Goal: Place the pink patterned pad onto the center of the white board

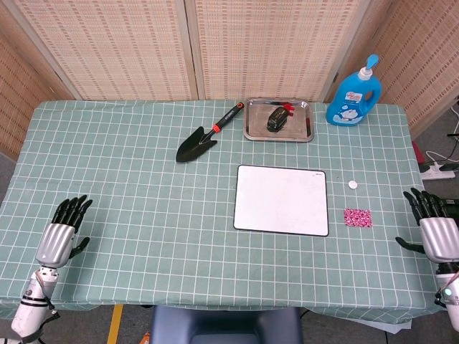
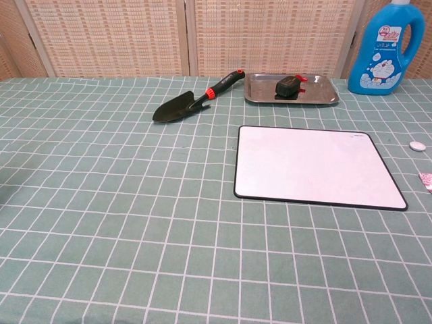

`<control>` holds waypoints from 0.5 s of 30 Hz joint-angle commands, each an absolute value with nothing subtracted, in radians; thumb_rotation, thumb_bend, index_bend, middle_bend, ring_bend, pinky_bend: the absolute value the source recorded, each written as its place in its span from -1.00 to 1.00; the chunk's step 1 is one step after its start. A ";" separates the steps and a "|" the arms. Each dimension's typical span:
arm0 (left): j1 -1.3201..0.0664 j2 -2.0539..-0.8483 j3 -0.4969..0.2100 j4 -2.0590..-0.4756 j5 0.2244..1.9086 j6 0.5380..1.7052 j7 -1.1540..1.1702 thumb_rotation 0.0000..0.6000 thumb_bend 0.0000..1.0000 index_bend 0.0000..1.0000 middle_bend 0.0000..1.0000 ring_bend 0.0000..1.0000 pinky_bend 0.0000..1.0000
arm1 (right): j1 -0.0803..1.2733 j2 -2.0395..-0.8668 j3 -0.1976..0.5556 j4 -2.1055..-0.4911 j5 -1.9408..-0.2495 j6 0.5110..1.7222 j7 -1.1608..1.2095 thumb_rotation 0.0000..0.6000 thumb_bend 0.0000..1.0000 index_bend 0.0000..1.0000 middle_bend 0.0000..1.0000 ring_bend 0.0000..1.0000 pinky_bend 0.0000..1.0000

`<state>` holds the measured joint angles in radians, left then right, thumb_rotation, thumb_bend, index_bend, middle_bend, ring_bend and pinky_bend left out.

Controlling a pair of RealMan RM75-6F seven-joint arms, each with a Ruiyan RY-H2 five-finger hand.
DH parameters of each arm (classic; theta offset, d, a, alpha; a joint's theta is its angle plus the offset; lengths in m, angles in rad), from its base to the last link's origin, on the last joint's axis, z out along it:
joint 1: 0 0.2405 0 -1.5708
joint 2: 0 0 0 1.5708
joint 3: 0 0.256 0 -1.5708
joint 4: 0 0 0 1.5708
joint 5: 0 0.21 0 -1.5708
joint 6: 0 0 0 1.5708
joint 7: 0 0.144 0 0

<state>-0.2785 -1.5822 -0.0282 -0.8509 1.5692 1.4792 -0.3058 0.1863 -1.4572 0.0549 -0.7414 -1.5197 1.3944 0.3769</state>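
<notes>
Beside the white board (image 1: 281, 200) (right edge) — pink patterned pad (image 1: 358, 218); left hand (image 1: 60, 237), right hand (image 1: 436, 233) — spread, empty.

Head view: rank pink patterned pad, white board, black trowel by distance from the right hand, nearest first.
From the right hand:
1. Pink patterned pad, just to its left, beside the board.
2. White board with black edging, at table centre.
3. Black trowel with red-banded handle, far side, beyond the board's left corner.
</notes>
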 commanded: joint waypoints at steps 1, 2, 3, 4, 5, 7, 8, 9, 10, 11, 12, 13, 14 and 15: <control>-0.280 -1.580 -0.028 -0.853 1.568 1.475 -0.309 1.00 -0.57 -1.00 -1.00 -1.00 -1.00 | 0.224 -1.396 0.051 -0.842 -1.528 1.342 0.267 0.99 -1.00 -0.98 0.13 0.16 0.40; -0.280 -1.579 -0.028 -0.854 1.567 1.474 -0.310 1.00 -0.57 -1.00 -1.00 -1.00 -1.00 | 0.233 -1.385 0.049 -0.864 -1.524 1.318 0.238 1.00 -1.00 -0.94 0.30 0.32 0.56; -0.280 -1.578 -0.028 -0.854 1.567 1.473 -0.312 1.00 -0.57 -1.00 -1.00 -1.00 -1.00 | 0.241 -1.374 0.047 -0.888 -1.518 1.289 0.209 1.00 -1.00 -0.90 0.36 0.38 0.61; -0.280 -1.578 -0.028 -0.856 1.567 1.472 -0.313 1.00 -0.57 -1.00 -1.00 -1.00 -1.00 | 0.254 -1.357 0.045 -0.924 -1.505 1.242 0.166 1.00 -1.00 -0.81 0.44 0.45 0.68; -0.280 -1.577 -0.028 -0.856 1.567 1.473 -0.315 1.00 -0.57 -1.00 -1.00 -1.00 -1.00 | 0.263 -1.346 0.045 -0.952 -1.494 1.207 0.133 1.00 -1.00 -0.69 0.52 0.52 0.74; -0.280 -1.576 -0.027 -0.858 1.569 1.473 -0.317 1.00 -0.57 -1.00 -1.00 -1.00 -1.00 | 0.284 -1.324 0.049 -1.010 -1.462 1.137 0.062 1.00 -1.00 -0.56 0.61 0.60 0.81; -0.280 -1.575 -0.026 -0.858 1.569 1.473 -0.319 1.00 -0.57 -1.00 -1.00 -1.00 -1.00 | 0.292 -1.317 0.051 -1.031 -1.446 1.109 0.032 1.00 -1.00 -0.49 0.67 0.65 0.85; -0.281 -1.575 -0.026 -0.859 1.569 1.472 -0.320 1.00 -0.57 -1.00 -1.00 -1.00 -1.00 | 0.300 -1.311 0.053 -1.050 -1.430 1.079 0.002 1.00 -1.00 -0.44 0.72 0.69 0.88; -0.281 -1.574 -0.025 -0.859 1.570 1.470 -0.321 1.00 -0.56 -1.00 -1.00 -1.00 -1.00 | 0.312 -1.302 0.056 -1.074 -1.406 1.040 -0.040 1.00 -1.00 -0.41 0.75 0.72 0.90; -0.281 -1.574 -0.024 -0.859 1.570 1.469 -0.322 1.00 -0.56 -1.00 -1.00 -1.00 -1.00 | 0.320 -1.296 0.060 -1.091 -1.388 1.014 -0.069 1.00 -1.00 -0.39 0.79 0.75 0.92; -0.281 -1.574 -0.024 -0.860 1.570 1.468 -0.323 1.00 -0.57 -1.00 -1.00 -1.00 -1.00 | 0.328 -1.291 0.064 -1.106 -1.371 0.993 -0.097 1.00 -1.00 -0.37 0.82 0.78 0.93; -0.281 -1.573 -0.023 -0.861 1.570 1.466 -0.325 1.00 -0.57 -1.00 -1.00 -1.00 -1.00 | 0.337 -1.286 0.069 -1.124 -1.348 0.968 -0.134 1.00 -1.00 -0.35 0.85 0.80 0.95; -0.282 -1.572 -0.023 -0.861 1.570 1.465 -0.327 1.00 -0.57 -1.00 -1.00 -1.00 -1.00 | 0.344 -1.283 0.073 -1.135 -1.331 0.953 -0.161 1.00 -1.00 -0.34 0.87 0.82 0.96; -0.282 -1.572 -0.024 -0.861 1.569 1.466 -0.328 1.00 -0.57 -1.00 -1.00 -1.00 -1.00 | 0.350 -1.282 0.077 -1.144 -1.314 0.942 -0.185 1.00 -1.00 -0.33 0.88 0.83 0.97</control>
